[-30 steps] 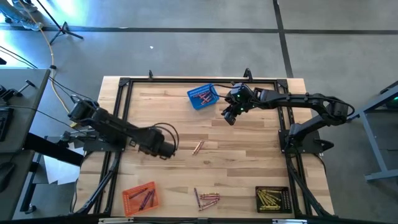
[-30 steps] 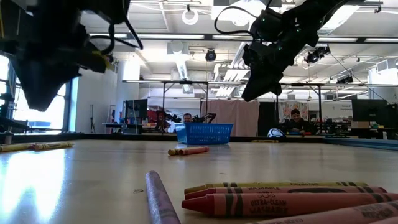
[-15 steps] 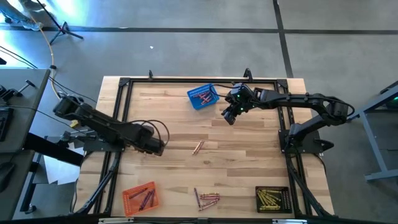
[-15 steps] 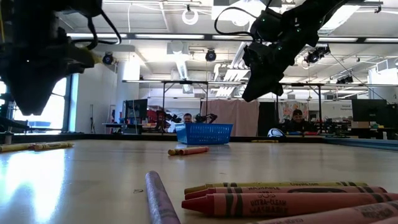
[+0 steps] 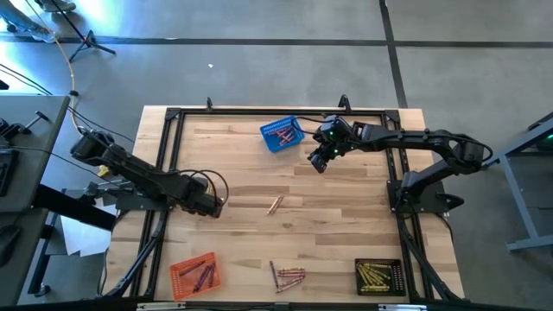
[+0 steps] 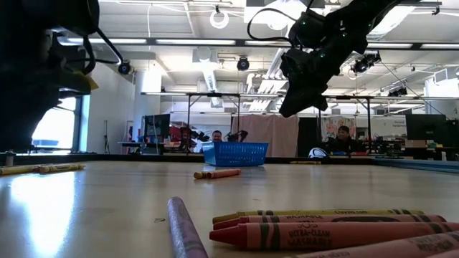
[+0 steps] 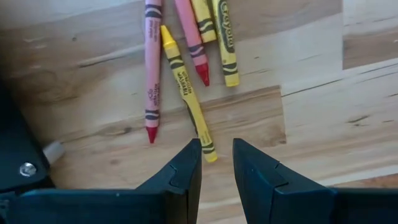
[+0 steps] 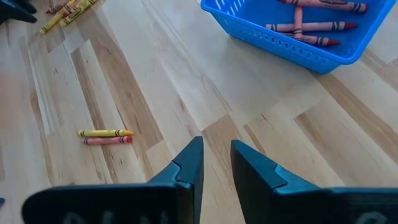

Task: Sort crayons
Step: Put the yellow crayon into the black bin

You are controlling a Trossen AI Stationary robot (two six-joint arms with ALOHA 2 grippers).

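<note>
**Inspector A:** Pale wood planks carry the work. The left gripper (image 7: 216, 163) hangs low over the table (image 5: 346, 225); its fingers (image 7: 184, 171) stand narrowly apart with nothing between them. A yellow crayon (image 7: 186, 93) lies just ahead of the tips, its dark-banded end nearest the gap. Beside it lie a red crayon (image 7: 150, 71) and other crayons, partly cut off at the frame edge.

**Inspector B:** And the right gripper (image 8: 215, 162)?

**Inspector A:** It hangs above the table, also with a narrow gap and nothing held. The blue basket (image 8: 292, 50), with pinkish-red crayons inside, sits ahead of its fingers; a yellow and red pair (image 8: 104, 137) lies on the bare wood farther off.

**Inspector B:** Which step is in hand?

**Inspector A:** By appearance, the left arm is between picks, lining up on the loose group. The next move likely calls for advancing until one crayon sits between the tips, then closing. The sticks lie close together, so taking two at once is a risk.
</note>
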